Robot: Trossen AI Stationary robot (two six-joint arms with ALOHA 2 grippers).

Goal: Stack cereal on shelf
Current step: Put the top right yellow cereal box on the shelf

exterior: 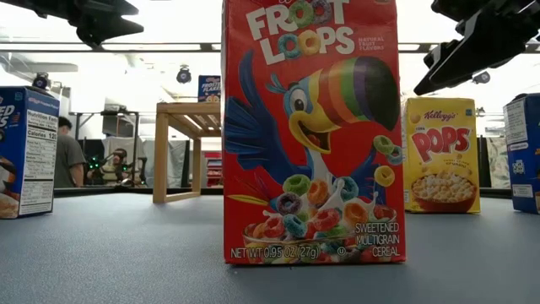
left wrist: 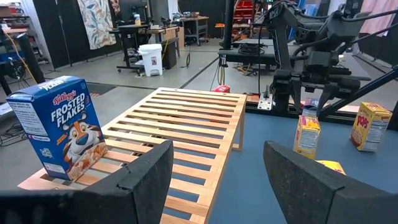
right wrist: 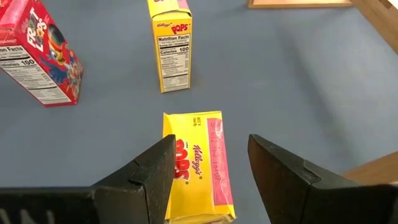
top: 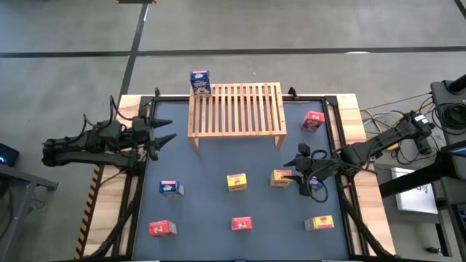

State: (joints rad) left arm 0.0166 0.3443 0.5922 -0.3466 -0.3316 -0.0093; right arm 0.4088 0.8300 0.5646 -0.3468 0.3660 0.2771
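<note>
Hovering part open, our right hand (right wrist: pixel 208 171) straddles the yellow box (right wrist: pixel 198 165) – its long axis running between the fingers.

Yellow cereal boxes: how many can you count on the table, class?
3. One yellow box is mid-table, a second just right of it at the right gripper, a third toward the lower right corner. None seems hidden.

Blue Frosted Flakes cardboard box (exterior: pixel 28 152): cut by the low view's left edge.
Blue box at right (exterior: pixel 522 152): cropped, front unseen.
Yellow Pops box (right wrist: pixel 197 165): near end hidden behind fingers.
</note>
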